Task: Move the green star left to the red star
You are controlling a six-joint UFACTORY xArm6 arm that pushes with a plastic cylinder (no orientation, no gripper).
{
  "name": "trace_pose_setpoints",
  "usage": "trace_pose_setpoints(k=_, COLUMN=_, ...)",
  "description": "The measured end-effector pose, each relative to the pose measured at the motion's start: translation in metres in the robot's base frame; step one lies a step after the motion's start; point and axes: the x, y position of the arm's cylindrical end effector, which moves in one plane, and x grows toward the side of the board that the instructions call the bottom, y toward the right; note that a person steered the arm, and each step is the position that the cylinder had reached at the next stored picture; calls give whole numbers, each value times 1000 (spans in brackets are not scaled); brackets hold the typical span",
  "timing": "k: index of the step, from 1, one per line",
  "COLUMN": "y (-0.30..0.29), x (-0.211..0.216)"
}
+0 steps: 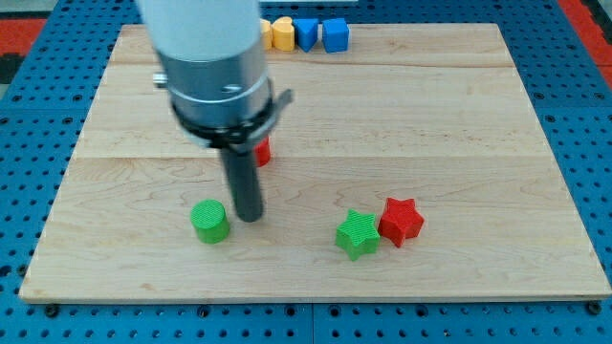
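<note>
The green star (358,234) lies near the view's bottom, right of centre, touching the red star (401,221) on that star's left side. My tip (249,218) rests on the board well to the left of both stars, just right of a green cylinder (209,222). The rod rises from the tip into the arm's grey body, which hides part of the board at the view's top left.
A red block (262,151) shows partly behind the rod. At the view's top edge stand two yellow blocks (282,33) and two blue blocks (305,32) (335,34). The wooden board (459,115) sits on a blue pegboard surface.
</note>
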Motion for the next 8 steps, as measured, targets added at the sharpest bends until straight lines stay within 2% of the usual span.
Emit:
trace_pose_setpoints(k=1, y=101, x=-45)
trace_pose_setpoints(k=2, y=197, x=-71)
trace_pose_setpoints(k=3, y=276, x=-9)
trace_pose_setpoints(k=4, y=264, x=67)
trace_pose_setpoints(k=5, y=207, x=74)
trace_pose_setpoints(k=6, y=186, x=51)
trace_pose_setpoints(k=7, y=144, x=54)
trace_pose_setpoints(k=8, y=75, x=51)
